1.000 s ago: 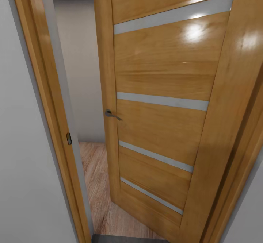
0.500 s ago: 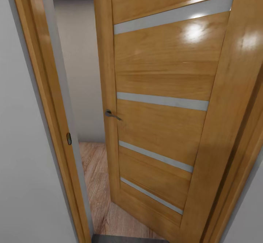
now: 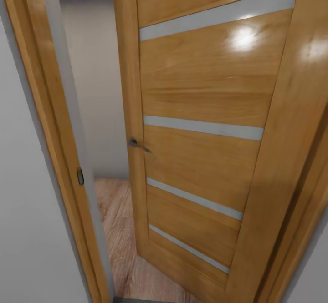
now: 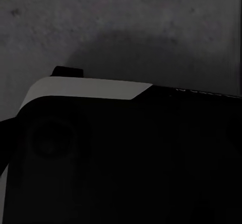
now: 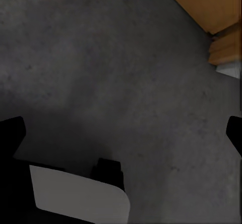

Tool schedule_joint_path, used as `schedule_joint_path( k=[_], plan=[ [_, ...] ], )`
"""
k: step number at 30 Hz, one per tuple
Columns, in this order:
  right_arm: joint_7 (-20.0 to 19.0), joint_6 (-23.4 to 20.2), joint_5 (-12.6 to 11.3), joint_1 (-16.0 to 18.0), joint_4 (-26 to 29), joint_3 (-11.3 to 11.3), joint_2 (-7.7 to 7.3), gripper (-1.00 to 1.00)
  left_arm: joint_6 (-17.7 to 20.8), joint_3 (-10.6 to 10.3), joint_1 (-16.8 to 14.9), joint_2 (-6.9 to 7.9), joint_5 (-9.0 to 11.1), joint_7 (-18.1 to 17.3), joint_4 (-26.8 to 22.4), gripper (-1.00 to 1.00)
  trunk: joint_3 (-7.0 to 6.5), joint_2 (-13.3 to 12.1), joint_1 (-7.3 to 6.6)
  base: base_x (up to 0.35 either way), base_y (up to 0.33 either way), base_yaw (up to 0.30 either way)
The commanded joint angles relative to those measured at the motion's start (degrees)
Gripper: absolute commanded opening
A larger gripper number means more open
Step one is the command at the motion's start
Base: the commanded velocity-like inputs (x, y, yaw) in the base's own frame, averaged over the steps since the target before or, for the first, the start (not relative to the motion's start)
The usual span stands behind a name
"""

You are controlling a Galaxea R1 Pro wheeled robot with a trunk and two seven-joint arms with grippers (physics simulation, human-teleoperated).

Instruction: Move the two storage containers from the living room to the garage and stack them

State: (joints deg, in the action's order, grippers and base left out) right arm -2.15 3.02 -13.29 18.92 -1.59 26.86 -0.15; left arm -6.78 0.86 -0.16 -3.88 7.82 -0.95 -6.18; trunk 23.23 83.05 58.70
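The right pincer (image 5: 123, 133) hangs released, fingertips wide apart over the dark grey floor (image 5: 101, 57), with the wooden door's (image 3: 205, 112) foot near it. The head view shows that door ajar, its handle (image 3: 135, 144) and light wood planks (image 3: 118, 230) beyond. The left wrist view shows the robot's dark body (image 4: 121, 158) above concrete; I cannot tell the left pincer's state.

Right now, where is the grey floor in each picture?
Head view: the grey floor is a thin strip at the very bottom edge, in front of the doorway.
Left wrist view: it covers the upper part, above the robot's dark body.
Right wrist view: it takes up most of the picture.
Shared landmark: the wooden door, big in the head view, is the orange corner in the right wrist view.
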Motion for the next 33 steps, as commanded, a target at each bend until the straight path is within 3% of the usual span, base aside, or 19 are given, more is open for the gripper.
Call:
schedule_joint_path(
  k=[1, 27, 33],
  plan=[
    [-0.22, 0.32, -0.60, 0.07, -0.17, 0.46, 0.01, 1.00, -0.14, 0.04, -0.02, 0.00, 0.46, -0.10, 0.01, 1.00, 0.06, 0.03, 0.03, 0.256, -0.120, 0.000],
    [-0.22, 0.32, -0.60, 0.07, -0.17, 0.47, 0.02, 1.00, -0.07, 0.09, -0.02, 0.01, 0.53, -0.10, 0.02, 1.00, 0.06, 0.03, 0.03, 0.034, -0.014, 0.000],
    [-0.22, 0.32, -0.60, 0.07, -0.17, 0.47, 0.05, 1.00, -0.15, -0.03, -0.02, 0.02, 0.47, -0.15, 0.02, 1.00, 0.06, 0.03, 0.03, 0.189, 0.000, 0.000]
  ],
)
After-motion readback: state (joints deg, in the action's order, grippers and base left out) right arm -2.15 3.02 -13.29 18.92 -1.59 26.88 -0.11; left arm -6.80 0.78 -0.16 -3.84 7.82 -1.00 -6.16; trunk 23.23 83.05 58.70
